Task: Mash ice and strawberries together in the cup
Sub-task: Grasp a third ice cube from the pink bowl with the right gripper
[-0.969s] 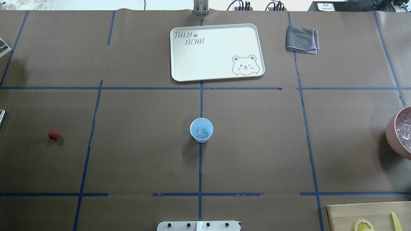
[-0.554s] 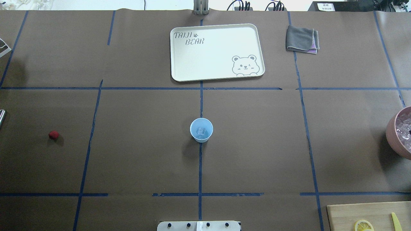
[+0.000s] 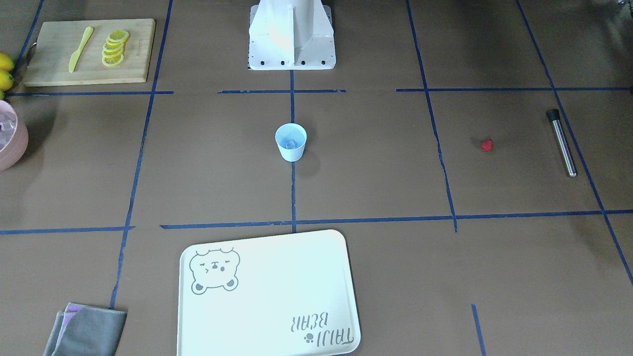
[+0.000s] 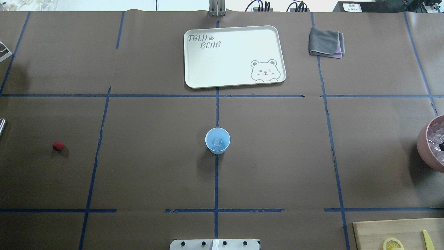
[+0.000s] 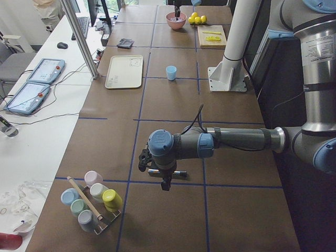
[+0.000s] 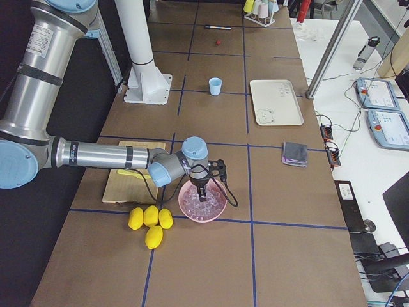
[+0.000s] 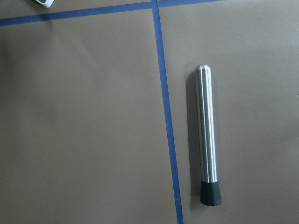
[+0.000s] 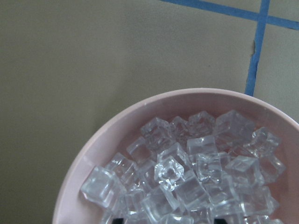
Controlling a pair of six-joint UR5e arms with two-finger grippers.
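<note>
The pale-blue cup (image 4: 217, 140) stands upright at the table's middle with one ice cube (image 4: 218, 141) inside. More ice (image 8: 187, 182) fills the pink bowl (image 4: 427, 146) at the right edge. My right gripper (image 6: 204, 194) hangs over that bowl, open, and its dark fingertips (image 8: 117, 220) just show apart at the bottom of the wrist view, down among the cubes. The red strawberry (image 4: 58, 146) lies alone at the far left. My left gripper (image 5: 165, 181) hovers above the steel muddler (image 7: 206, 135). I cannot tell whether it is open or shut.
A white bear tray (image 4: 194, 74) lies behind the cup, with a folded grey cloth (image 4: 326, 42) to its right. A cutting board (image 3: 59, 74) holds lemon slices (image 3: 114, 48) and a yellow knife (image 3: 80, 48). Whole lemons (image 6: 151, 220) lie by the bowl. A rack of cups (image 5: 92, 202) stands far left.
A dark fingertip has come into the pink bowl at the overhead view's right edge. The cup, its ice cube and the strawberry have not moved.
</note>
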